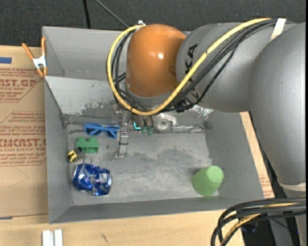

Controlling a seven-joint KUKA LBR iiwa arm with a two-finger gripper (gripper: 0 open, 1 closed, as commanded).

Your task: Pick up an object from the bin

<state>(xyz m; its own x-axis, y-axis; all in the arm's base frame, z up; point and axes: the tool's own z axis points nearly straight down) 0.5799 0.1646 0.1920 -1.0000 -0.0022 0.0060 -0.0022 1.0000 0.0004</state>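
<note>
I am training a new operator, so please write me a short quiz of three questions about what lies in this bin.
1. True or false: in the camera view, the blue glasses lie to the right of the green cylinder.
2. Which thing lies farthest from the tool? A) blue glasses B) green block C) green cylinder
3. Fill in: the crumpled wrapper near the front left corner of the bin is ____.
Key: 1 false; 2 C; 3 blue.
</note>
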